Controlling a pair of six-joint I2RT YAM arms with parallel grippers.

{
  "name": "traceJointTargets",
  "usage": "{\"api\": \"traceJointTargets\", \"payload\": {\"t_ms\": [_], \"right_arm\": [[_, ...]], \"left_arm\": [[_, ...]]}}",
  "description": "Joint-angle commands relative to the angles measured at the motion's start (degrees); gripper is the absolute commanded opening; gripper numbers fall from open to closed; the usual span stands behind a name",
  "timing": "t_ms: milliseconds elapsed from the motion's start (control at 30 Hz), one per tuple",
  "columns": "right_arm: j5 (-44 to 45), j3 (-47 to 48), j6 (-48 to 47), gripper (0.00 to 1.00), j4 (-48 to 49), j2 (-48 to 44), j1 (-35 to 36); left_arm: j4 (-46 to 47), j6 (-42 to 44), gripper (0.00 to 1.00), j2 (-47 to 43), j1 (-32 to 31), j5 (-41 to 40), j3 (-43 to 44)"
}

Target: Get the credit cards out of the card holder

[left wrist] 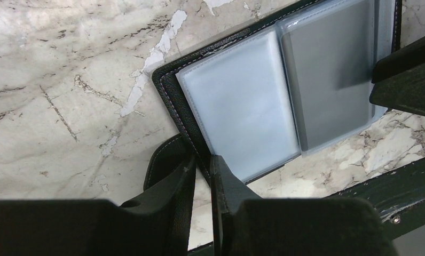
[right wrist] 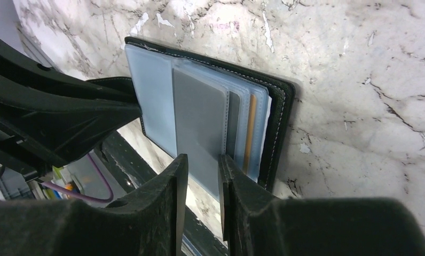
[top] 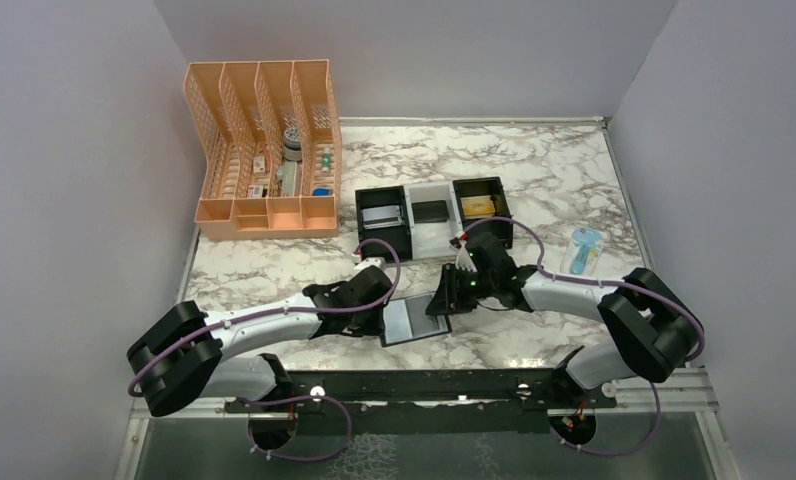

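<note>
The card holder (top: 414,322) lies open on the marble near the front edge, its clear blue-grey sleeves facing up. My left gripper (top: 382,312) is shut on its black left edge (left wrist: 170,101), beside the snap tab. A dark grey credit card (right wrist: 199,117) sits in a sleeve on the right half and also shows in the left wrist view (left wrist: 328,80). An orange card edge (right wrist: 248,138) shows in a sleeve behind it. My right gripper (top: 444,298) hovers at the near edge of the grey card's sleeve, its jaws a narrow gap apart (right wrist: 199,162).
A peach desk organizer (top: 264,150) stands at the back left. Two black trays (top: 382,218) (top: 482,205) flank a white tray (top: 431,215) behind the wallet. A blue packaged item (top: 584,250) lies at the right. A black rail (top: 424,385) runs along the table's front edge.
</note>
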Motion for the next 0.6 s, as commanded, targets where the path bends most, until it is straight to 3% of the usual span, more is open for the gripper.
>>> {"api": "traceJointTargets", "payload": {"t_ms": [0, 267, 567], "right_arm": [[-2.2, -0.4, 1.9, 0.27, 3.7, -0.3, 0.4], [-1.9, -0.5, 2.5, 0.21, 3.5, -0.8, 0.3], [-3.7, -3.2, 7.5, 0.2, 10.0, -2.1, 0.4]], "left_arm": [[1.0, 0.6, 0.19, -0.3, -0.3, -1.0, 0.8], [1.0, 1.3, 0.15, -0.6, -0.3, -0.7, 1.1], [1.2, 1.9, 0.15, -2.1, -0.3, -0.8, 1.0]]}}
